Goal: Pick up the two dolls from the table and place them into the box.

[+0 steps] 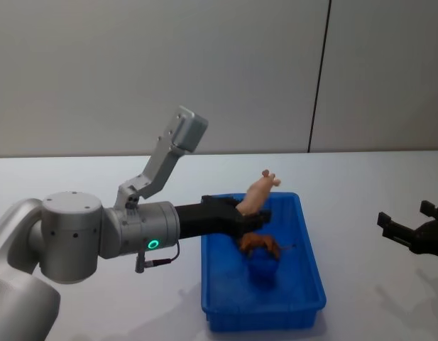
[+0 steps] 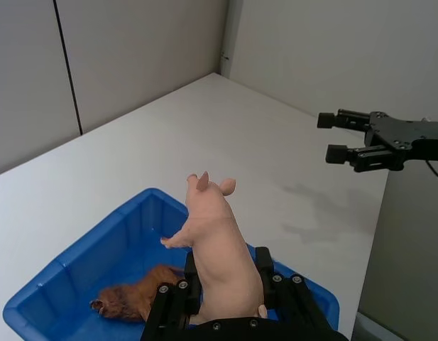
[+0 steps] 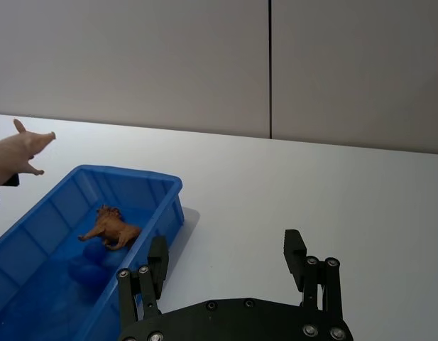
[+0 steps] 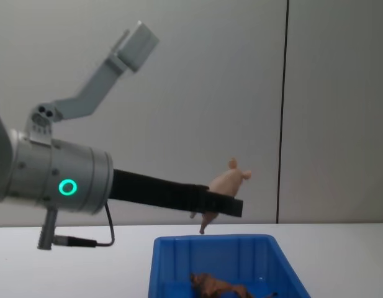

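So the brown doll [image 1: 260,244] lies in the blue box [image 1: 312,288], the left gripper [image 1: 255,214] — jaws clamped on the pink pig doll [image 1: 258,192] — hangs above it, release pending, the right gripper [image 1: 412,229] idle, jaws apart.

A plain grey panelled wall [image 1: 204,71] stands behind the work area, with a thin dark vertical seam [image 1: 319,74] dividing its panels.

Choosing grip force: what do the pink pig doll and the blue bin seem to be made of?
Pale pink pig doll, gripped by the left claw: probably soft rubber or vinyl, smooth and matte. Bright blue rectangular bin: likely hard moulded plastic, with ribbed walls and slight sheen.
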Action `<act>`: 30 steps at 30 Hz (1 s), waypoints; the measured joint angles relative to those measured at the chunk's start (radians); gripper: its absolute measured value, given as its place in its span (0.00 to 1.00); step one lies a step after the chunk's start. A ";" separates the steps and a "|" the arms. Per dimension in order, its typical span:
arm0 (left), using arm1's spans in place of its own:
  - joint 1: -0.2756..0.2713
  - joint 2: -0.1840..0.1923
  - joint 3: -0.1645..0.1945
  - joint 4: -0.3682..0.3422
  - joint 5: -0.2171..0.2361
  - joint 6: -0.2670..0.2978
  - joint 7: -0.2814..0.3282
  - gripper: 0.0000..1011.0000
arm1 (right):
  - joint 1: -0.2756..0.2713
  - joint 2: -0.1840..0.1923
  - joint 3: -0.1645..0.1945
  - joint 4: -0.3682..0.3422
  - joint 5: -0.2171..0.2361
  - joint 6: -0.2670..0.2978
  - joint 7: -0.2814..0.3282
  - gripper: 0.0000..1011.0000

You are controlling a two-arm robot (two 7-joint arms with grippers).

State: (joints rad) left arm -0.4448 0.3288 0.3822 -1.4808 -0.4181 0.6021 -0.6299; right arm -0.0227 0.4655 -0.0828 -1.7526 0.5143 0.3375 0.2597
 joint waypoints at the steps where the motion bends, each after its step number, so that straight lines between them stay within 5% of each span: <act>1: -0.002 -0.001 0.001 0.004 0.003 0.000 -0.001 0.46 | 0.000 0.000 0.000 0.000 0.000 0.000 0.000 0.99; 8: -0.022 -0.017 0.015 0.047 0.022 0.002 -0.005 0.52 | 0.000 0.000 0.000 0.000 0.000 0.000 0.000 0.99; 24: -0.041 -0.033 0.027 0.089 0.040 0.003 -0.009 0.99 | 0.000 0.000 0.000 0.000 0.000 0.000 0.000 0.99; 30: -0.043 -0.034 0.028 0.093 0.042 0.003 -0.010 0.99 | 0.000 0.000 0.000 0.000 0.000 0.000 0.000 0.99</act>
State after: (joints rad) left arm -0.4875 0.2946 0.4102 -1.3876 -0.3766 0.6054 -0.6394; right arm -0.0227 0.4655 -0.0827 -1.7525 0.5143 0.3376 0.2598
